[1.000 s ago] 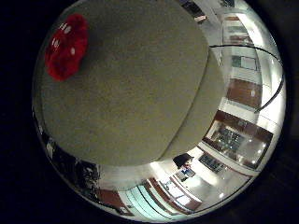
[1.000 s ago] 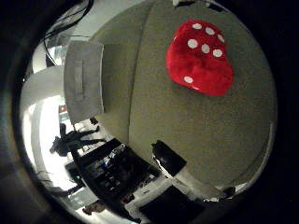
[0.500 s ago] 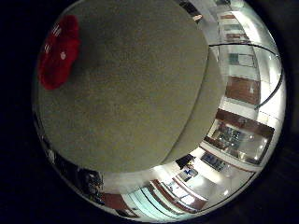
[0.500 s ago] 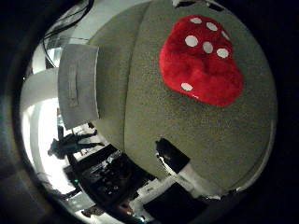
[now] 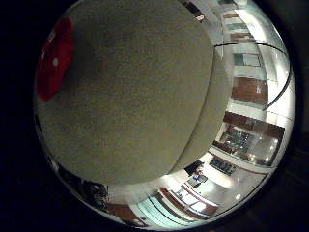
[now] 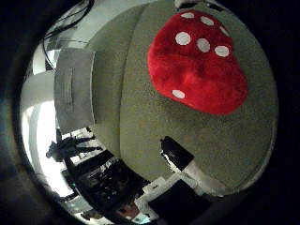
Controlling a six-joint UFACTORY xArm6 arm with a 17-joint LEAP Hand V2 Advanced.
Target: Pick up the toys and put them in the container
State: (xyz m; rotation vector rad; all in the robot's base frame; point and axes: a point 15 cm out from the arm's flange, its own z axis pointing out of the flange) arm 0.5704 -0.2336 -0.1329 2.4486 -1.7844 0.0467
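Note:
A red plush toy with white dots (image 6: pixel 199 70) lies on a round grey-green table (image 6: pixel 140 117). It fills a large share of the thumb side view, so it is close under my palm. In the little finger side view only its red edge (image 5: pixel 55 65) shows at the table's rim side. One black-tipped white finger (image 6: pixel 185 164) of my hand reaches in over the table beside the toy, apart from it. A grey box-shaped container (image 6: pixel 75 91) stands on the table.
The table's edge (image 5: pixel 203 130) curves round with a drop to the floor beyond it. Room furniture and shelving (image 5: pixel 241 140) stand further off. Dark equipment (image 6: pixel 103 183) sits on the floor past the table.
Both views have closed in on the table. The red toy looks larger in the thumb side view and has slid toward the edge of the little finger side view.

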